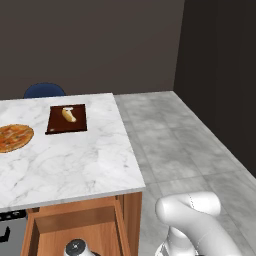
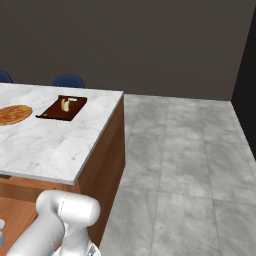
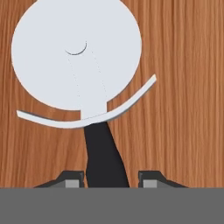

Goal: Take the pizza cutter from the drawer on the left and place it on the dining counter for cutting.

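White marble tabletop (image 1: 75, 160) over wooden cabinets, grey tiled floor, dark walls. One cutting board (image 1: 67, 119), one bread piece (image 1: 68, 115), one pizza (image 1: 14, 137). Drawer (image 1: 75, 231) open; inside, pizza cutter (image 3: 83, 74) on wood, black handle between open fingers (image 3: 72, 180).

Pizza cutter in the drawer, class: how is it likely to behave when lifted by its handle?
The pizza cutter looks rigid, so it should not flop. Its broad round blade sits far from the black handle, so it may droop blade-first. The gripper brackets the smooth, tapering handle, which might slip.
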